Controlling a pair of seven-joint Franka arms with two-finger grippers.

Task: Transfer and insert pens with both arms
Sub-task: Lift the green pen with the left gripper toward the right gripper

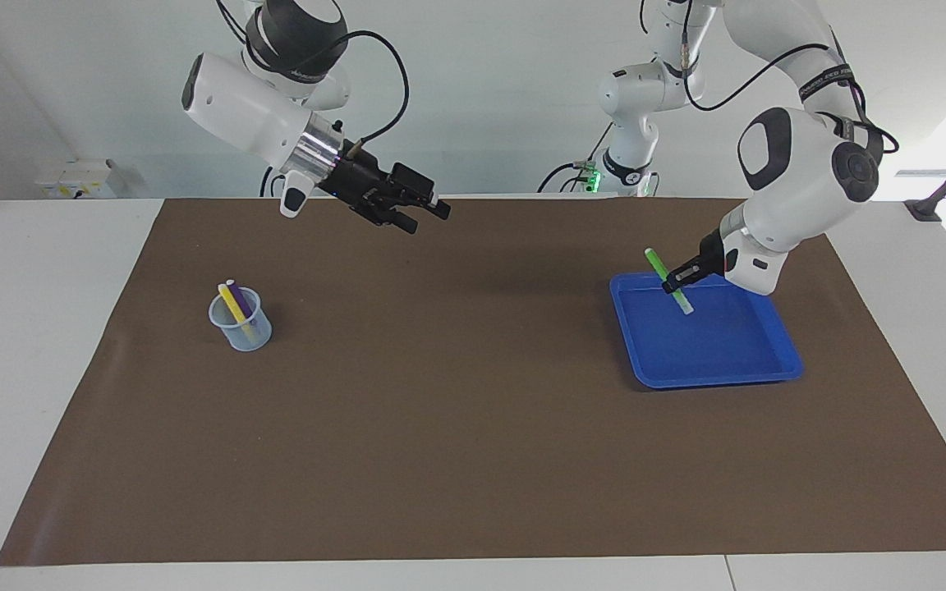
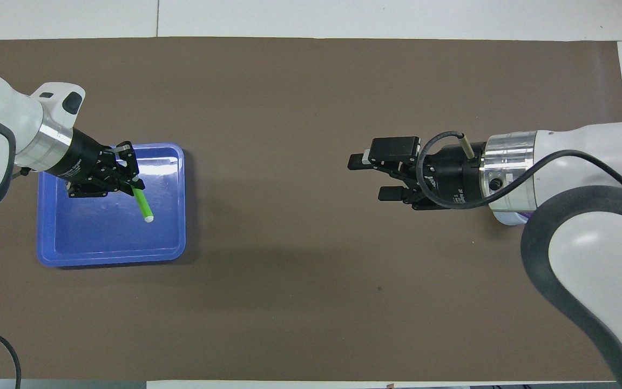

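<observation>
While the left gripper (image 1: 681,279) sits at the right of the facing view, over the upper edge of the blue tray (image 1: 781,361), its jaws are clamped tight on the green pen (image 1: 658,264). That pen is held at a slant: its green end points up toward the top of the frame, and its pale end (image 1: 686,308) points down over the tray floor. From this view it cannot be told whether the pale end touches the tray. In the overhead view the same gripper (image 2: 132,181) appears at the middle left, with the green pen (image 2: 142,204) jutting out of the jaws toward the lower right, over the tray (image 2: 111,254).

The right gripper (image 1: 420,215) hangs in the upper left of the facing view, over the brown mat (image 1: 473,460) covering the bench. Its jaws stand wide apart and hold nothing. In the overhead view it (image 2: 370,177) lies right of centre, jaws pointing toward the left of the frame.

A clear cup (image 1: 241,322) stands on the mat at the middle left of the facing view. The yellow pen (image 1: 234,305) and the purple pen (image 1: 236,294) lean together inside it, upper ends above the rim.
</observation>
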